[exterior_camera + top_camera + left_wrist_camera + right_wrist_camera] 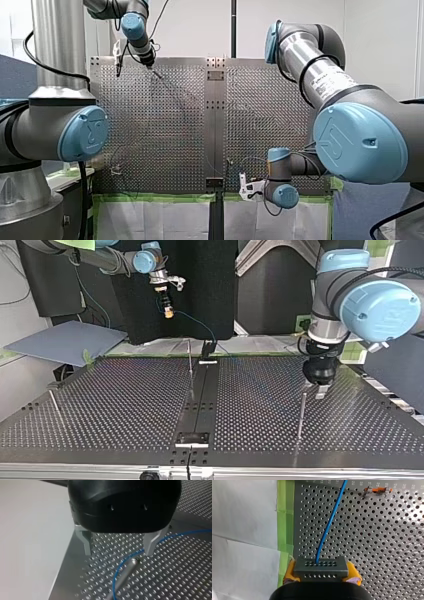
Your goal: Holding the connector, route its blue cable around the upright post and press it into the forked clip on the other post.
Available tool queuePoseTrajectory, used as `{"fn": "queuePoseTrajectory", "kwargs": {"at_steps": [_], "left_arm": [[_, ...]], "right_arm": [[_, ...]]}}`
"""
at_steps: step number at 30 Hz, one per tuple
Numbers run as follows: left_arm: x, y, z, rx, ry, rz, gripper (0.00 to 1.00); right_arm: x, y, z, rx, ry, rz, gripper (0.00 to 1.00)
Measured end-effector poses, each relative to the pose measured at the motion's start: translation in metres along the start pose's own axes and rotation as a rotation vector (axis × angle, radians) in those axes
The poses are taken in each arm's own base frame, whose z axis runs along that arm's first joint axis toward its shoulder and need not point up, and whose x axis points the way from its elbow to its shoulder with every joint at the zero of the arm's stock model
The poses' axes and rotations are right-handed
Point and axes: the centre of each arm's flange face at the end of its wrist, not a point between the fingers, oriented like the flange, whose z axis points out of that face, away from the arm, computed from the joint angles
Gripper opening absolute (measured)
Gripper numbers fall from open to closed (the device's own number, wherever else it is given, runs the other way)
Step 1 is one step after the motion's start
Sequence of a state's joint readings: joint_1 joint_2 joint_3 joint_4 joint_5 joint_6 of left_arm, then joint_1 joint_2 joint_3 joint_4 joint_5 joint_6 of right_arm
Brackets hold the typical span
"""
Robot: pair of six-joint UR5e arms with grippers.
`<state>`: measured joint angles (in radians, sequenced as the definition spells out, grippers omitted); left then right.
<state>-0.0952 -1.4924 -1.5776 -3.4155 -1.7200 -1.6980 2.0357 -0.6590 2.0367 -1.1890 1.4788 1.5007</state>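
Perforated table (387,542); connector (321,566) in right gripper (322,573)

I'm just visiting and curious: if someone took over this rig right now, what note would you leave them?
Right gripper: shut on the connector, held in the air.
Left gripper: open, above a post.
The cable runs from the connector and passes beside that post's tip; whether it wraps the post is unclear.
Done: connector gripped.
To do: route around the post, then press into the clip, which I cannot make out.
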Motion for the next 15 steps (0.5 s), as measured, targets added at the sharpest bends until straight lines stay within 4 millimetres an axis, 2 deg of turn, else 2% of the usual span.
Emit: {"fn": "queuePoseTrajectory", "kwargs": {"at_steps": [8,15], "left_arm": [[-0.004,0.008,-0.008,-0.072,0.044,0.035,1.00],[-0.003,0.008,-0.014,-0.065,0.085,0.046,1.00]], "right_arm": [[0.000,-0.002,0.000,0.003,0.000,-0.001,0.00],[0.000,-0.002,0.000,0.005,0.000,-0.001,0.00]]}}
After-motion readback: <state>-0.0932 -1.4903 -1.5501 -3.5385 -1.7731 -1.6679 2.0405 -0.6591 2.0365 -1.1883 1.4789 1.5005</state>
